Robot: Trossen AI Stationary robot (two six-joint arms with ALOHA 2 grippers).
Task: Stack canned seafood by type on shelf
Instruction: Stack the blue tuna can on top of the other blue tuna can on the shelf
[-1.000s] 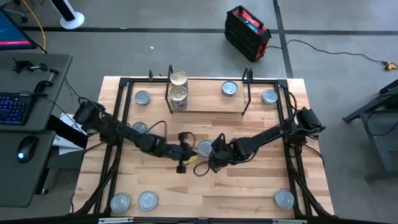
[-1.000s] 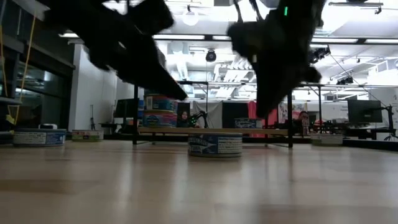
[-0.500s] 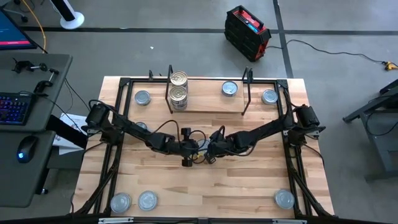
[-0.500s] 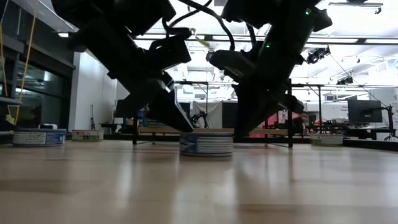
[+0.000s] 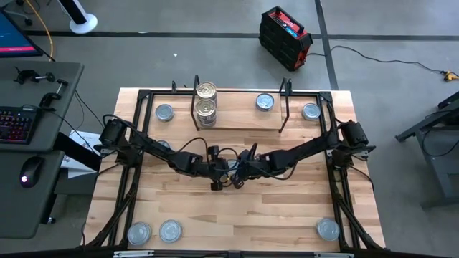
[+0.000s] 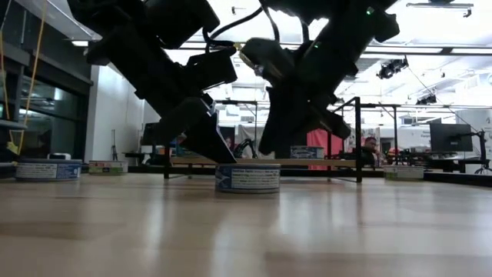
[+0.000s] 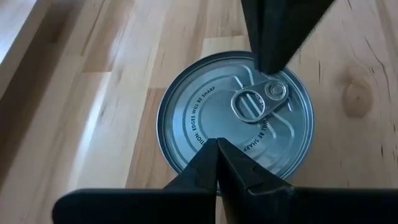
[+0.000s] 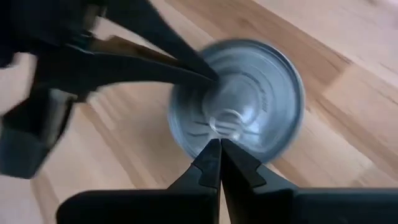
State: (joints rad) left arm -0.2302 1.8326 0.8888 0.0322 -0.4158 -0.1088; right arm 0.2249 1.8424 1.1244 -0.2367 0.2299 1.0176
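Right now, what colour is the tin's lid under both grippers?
Silver-blue lid, clearest in the left wrist view.

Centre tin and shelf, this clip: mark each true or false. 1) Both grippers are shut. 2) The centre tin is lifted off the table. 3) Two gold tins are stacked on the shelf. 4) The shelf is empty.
1) True: the left gripper and right gripper are shut, tips meeting over the centre tin.
2) False: it sits on the table.
3) True: gold tins stand stacked on the shelf.
4) False: it also holds a silver tin.

Left gripper (image 7: 217, 144) and right gripper (image 8: 219, 146) — closed, tips meeting mid-table.
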